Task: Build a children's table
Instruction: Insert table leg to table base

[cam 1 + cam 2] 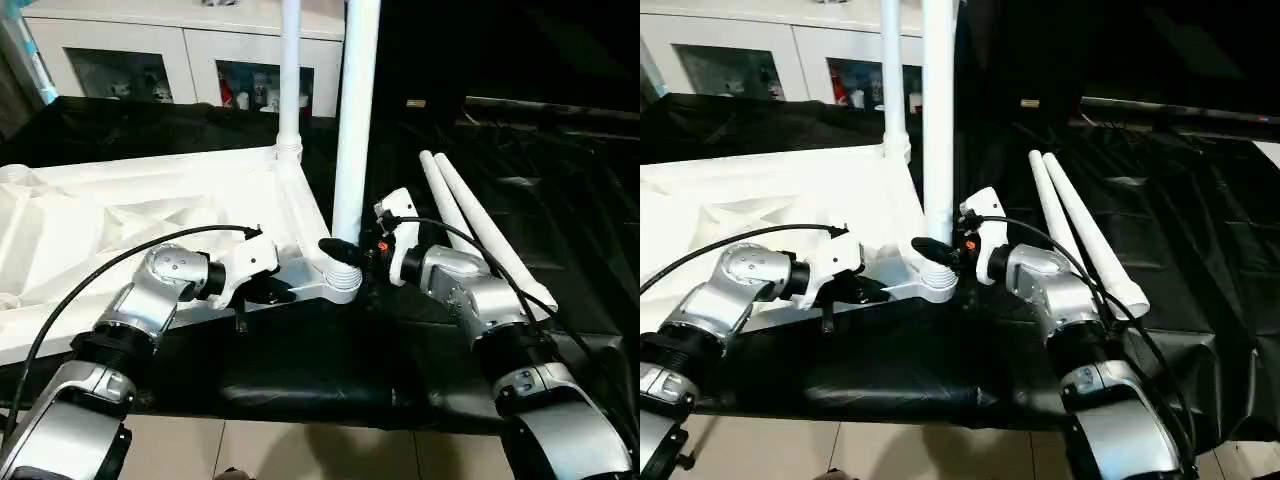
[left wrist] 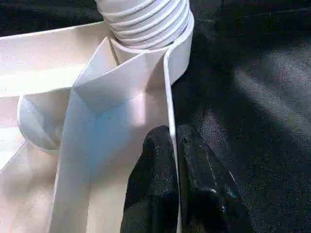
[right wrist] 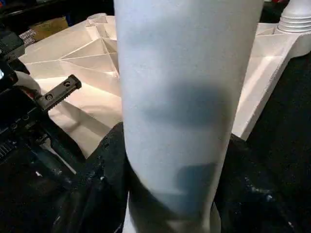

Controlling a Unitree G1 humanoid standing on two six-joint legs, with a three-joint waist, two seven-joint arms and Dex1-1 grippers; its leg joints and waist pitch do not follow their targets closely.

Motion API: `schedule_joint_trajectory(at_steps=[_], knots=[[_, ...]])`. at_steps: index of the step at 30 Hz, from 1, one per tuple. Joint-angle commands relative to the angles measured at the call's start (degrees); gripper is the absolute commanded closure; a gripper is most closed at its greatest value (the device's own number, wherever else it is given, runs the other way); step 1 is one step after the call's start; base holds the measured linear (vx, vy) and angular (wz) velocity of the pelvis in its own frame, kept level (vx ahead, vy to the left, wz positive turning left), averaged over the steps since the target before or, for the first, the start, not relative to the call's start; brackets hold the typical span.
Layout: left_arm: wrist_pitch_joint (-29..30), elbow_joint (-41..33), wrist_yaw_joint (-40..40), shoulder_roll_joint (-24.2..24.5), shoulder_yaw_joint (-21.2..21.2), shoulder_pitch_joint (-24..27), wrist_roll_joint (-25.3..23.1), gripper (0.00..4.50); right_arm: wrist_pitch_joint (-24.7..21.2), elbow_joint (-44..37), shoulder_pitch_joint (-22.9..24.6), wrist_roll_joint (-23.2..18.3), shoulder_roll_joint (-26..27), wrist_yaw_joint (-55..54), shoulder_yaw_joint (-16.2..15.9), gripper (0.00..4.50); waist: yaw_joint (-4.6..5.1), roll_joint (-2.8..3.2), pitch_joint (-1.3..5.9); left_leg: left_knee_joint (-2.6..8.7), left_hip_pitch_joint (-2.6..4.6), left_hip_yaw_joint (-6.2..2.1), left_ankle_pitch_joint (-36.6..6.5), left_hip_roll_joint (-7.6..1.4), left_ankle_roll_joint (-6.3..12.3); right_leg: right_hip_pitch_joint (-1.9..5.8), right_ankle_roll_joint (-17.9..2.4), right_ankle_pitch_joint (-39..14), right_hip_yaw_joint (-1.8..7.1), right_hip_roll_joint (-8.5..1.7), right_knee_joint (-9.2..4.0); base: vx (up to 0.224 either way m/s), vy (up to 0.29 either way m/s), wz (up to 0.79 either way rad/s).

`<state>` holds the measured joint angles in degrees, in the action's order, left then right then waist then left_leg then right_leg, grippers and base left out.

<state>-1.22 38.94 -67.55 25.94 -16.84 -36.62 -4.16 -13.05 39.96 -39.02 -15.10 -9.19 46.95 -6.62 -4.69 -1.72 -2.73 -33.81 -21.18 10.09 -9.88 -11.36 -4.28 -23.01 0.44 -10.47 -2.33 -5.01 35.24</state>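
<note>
At near socket point(image 1: 343, 283) of tabletop point(image 1: 120, 215): my right gripper point(image 1: 345, 250) clasps upright leg point(image 1: 354, 120); left gripper point(image 2: 174, 160) pinches rim beside socket. Keep leg plumb, twist threads home, hold rim firm against turning.

Head stereo pair: fwd-down, mid-range; wrist cams close-up; all share tabletop point(image 1: 150, 215) near corner.

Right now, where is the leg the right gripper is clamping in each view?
Left eye: upright leg, centre, in the near corner socket.
Right eye: left of centre.
Left wrist: its threaded foot.
Right wrist: the wide tube.
Shared landmark: that socket.
</note>
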Motion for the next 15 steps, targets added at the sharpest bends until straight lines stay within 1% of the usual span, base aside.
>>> schedule_joint_trajectory(at_steps=[1,2,3,4,6,7,8,9,10,11,12,14,15], knots=[[-0.71,-1.37,-4.91,0.29,-3.23,-0.20,-1.11,4.50,-0.15,3.24,-0.10,1.92,-0.70,-0.55,0.37,2.60,-0.02,0.92,3.75,4.46,0.96,-0.15,-14.26,-1.52,-1.23,2.39,-14.02,-7.43,1.75,-2.79,-3.29,0.000,0.000,0.00],[-0.94,-0.96,-4.72,0.36,-3.17,-0.55,-1.26,4.50,0.29,3.80,0.08,1.33,-0.64,0.10,1.05,2.60,0.01,1.02,3.73,4.46,0.97,-0.14,-14.47,-1.51,-1.32,2.38,-14.22,-7.08,1.74,-2.71,-3.29,0.000,0.000,0.00],[-0.94,-0.96,-4.72,0.36,-3.17,-0.55,-1.26,4.50,0.29,3.80,0.08,1.33,-0.64,0.10,1.05,2.60,-0.01,0.93,3.75,4.43,1.02,-0.09,-14.67,-1.56,-1.31,2.37,-14.41,-6.76,1.75,-2.72,-3.30,0.000,0.000,0.00],[-0.95,-0.75,-4.66,0.36,-3.12,-0.72,-1.31,4.50,0.50,3.89,0.70,0.62,-0.61,0.45,1.72,2.60,-0.02,0.91,3.75,4.44,0.99,-0.10,-14.64,-1.57,-1.30,2.40,-14.51,-6.60,1.73,-2.72,-3.26,0.000,0.000,0.00],[-0.90,-0.28,-4.47,0.34,-2.96,-1.04,-1.35,4.50,1.18,4.07,2.61,-1.05,-0.46,0.86,3.41,2.60,-0.18,1.47,3.75,4.45,1.15,-0.13,-15.37,-1.60,-1.46,2.35,-14.83,-6.35,1.73,-2.68,-3.28,0.000,0.000,0.00],[-0.89,-0.23,-4.46,0.34,-2.94,-1.07,-1.36,4.50,1.34,4.11,2.94,-1.25,-0.42,0.84,3.65,2.60,-0.19,1.34,3.74,4.47,1.17,-0.04,-15.60,-1.61,-1.44,2.31,-14.83,-6.29,1.75,-2.66,-3.39,0.000,0.000,0.00],[-0.90,-0.07,-4.41,0.34,-2.89,-1.16,-1.37,4.50,1.89,4.22,4.08,-1.85,-0.27,0.68,4.39,2.60,-0.26,1.43,3.81,4.46,1.18,-0.11,-15.70,-1.60,-1.47,2.38,-15.03,-5.89,1.73,-2.70,-3.29,0.000,0.000,0.00],[-0.93,-0.01,-4.40,0.34,-2.88,-1.19,-1.37,4.50,2.11,4.28,4.52,-2.05,-0.20,0.58,4.66,2.60,-0.31,1.32,3.77,4.49,1.16,-0.09,-15.82,-1.63,-1.44,2.35,-15.13,-5.81,1.72,-2.69,-3.33,0.000,0.000,0.00],[-0.97,0.18,-4.42,0.36,-2.89,-1.29,-1.39,4.50,2.82,4.50,5.41,-2.50,0.15,0.38,5.25,2.60,-0.38,1.91,3.75,4.52,1.18,-0.19,-16.11,-1.61,-1.62,2.33,-15.19,-5.88,1.70,-2.67,-3.25,0.000,0.000,0.00],[-1.00,0.25,-4.43,0.37,-2.89,-1.33,-1.39,4.50,3.10,4.60,5.75,-2.68,0.31,0.29,5.48,2.60,-0.25,1.63,3.72,4.60,1.19,-0.14,-16.93,-1.63,-1.75,2.30,-15.12,-6.28,1.67,-2.60,-3.42,0.000,0.000,0.00],[-1.05,0.41,-4.42,0.39,-2.93,-1.42,-1.40,4.50,3.77,4.77,6.34,-2.89,0.61,0.10,5.92,2.60,-0.27,1.77,3.69,4.68,1.20,-0.25,-17.77,-1.59,-1.92,2.39,-15.08,-7.38,1.65,-2.64,-3.44,0.000,0.000,0.00],[-1.08,0.54,-4.38,0.38,-2.97,-1.50,-1.42,4.50,4.31,4.89,6.79,-3.03,0.84,-0.11,6.23,2.60,-0.24,1.68,3.63,4.76,1.25,-0.27,-18.84,-1.63,-2.06,2.28,-14.88,-8.90,1.69,-2.71,-3.66,0.000,0.000,0.00],[-1.24,0.97,-4.24,0.36,-3.07,-1.77,-1.49,4.50,6.15,5.33,8.19,-3.41,1.63,-0.73,7.27,2.60,-0.27,1.96,3.66,4.75,1.38,-0.20,-19.28,-1.63,-2.18,2.12,-14.76,-9.07,1.74,-2.70,-3.84,0.000,0.000,0.00]])
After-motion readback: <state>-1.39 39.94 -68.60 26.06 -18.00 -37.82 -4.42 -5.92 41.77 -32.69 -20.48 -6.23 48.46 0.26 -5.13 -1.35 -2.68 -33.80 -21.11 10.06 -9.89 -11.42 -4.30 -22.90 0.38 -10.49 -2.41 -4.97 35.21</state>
